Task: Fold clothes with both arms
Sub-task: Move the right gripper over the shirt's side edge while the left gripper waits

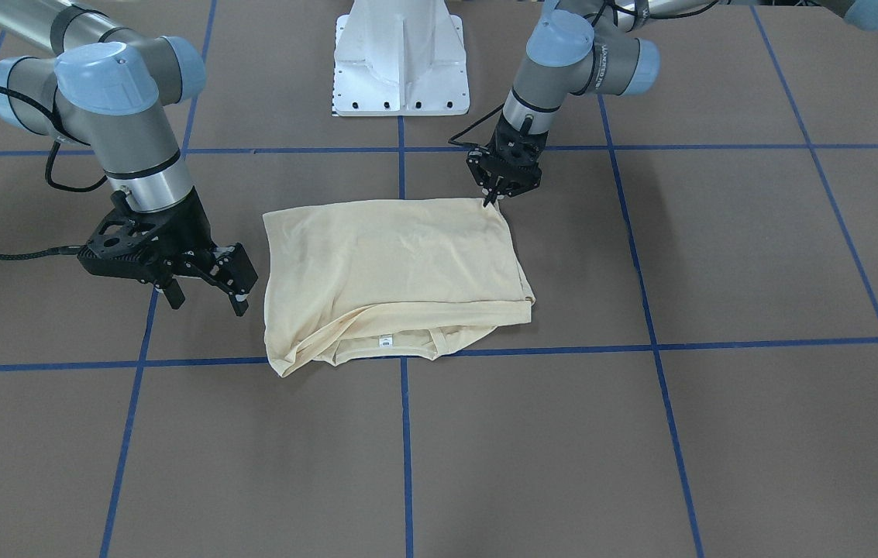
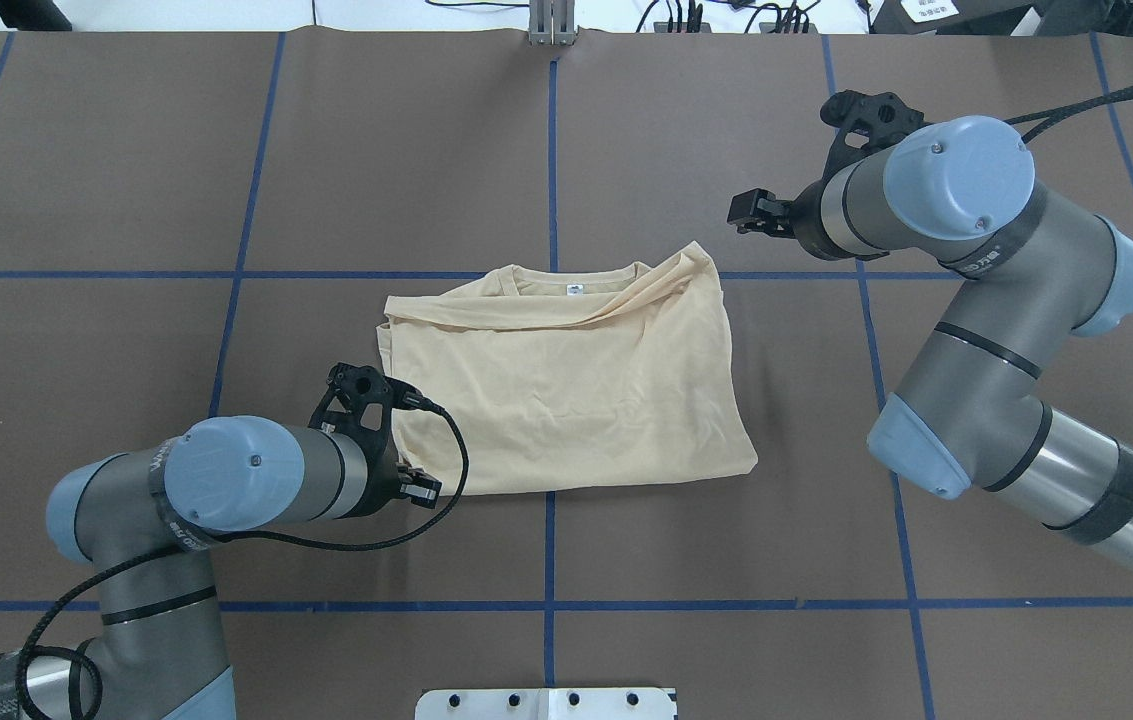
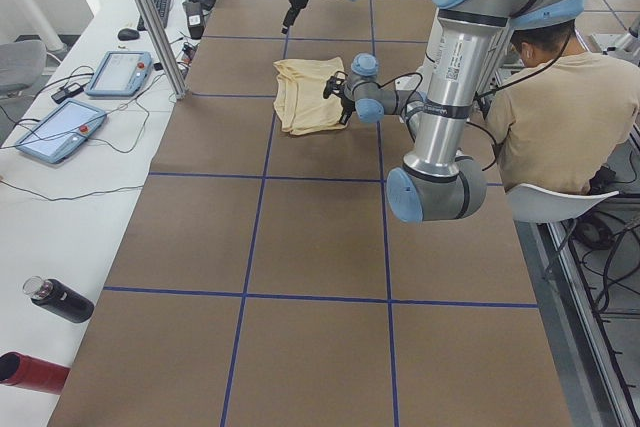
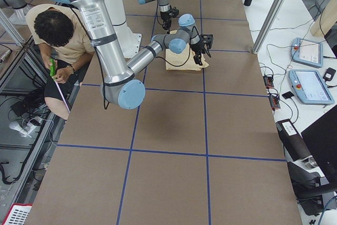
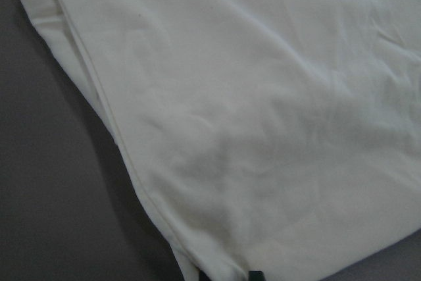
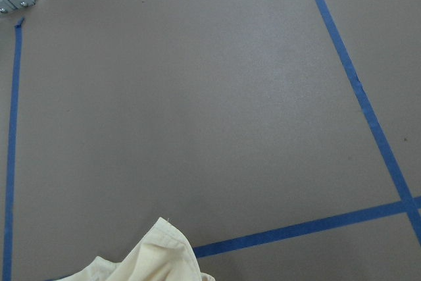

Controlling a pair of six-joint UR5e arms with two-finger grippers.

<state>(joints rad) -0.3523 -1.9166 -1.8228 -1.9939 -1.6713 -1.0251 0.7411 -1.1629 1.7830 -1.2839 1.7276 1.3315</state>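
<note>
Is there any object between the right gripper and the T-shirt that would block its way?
Nothing visible does. The open right gripper hangs beside the T-shirt, apart from it, with only bare brown table between them. The left gripper is at a corner on the shirt's other side, out of that path.

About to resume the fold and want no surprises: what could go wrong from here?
1. The left gripper pinches only the very corner of the T-shirt; it could slip out or lift just the top layer.
2. The right gripper hangs open beside the T-shirt, not touching; a one-sided pull would skew the fold.
3. Cloth is bunched by the collar; folding may trap that crease.
</note>
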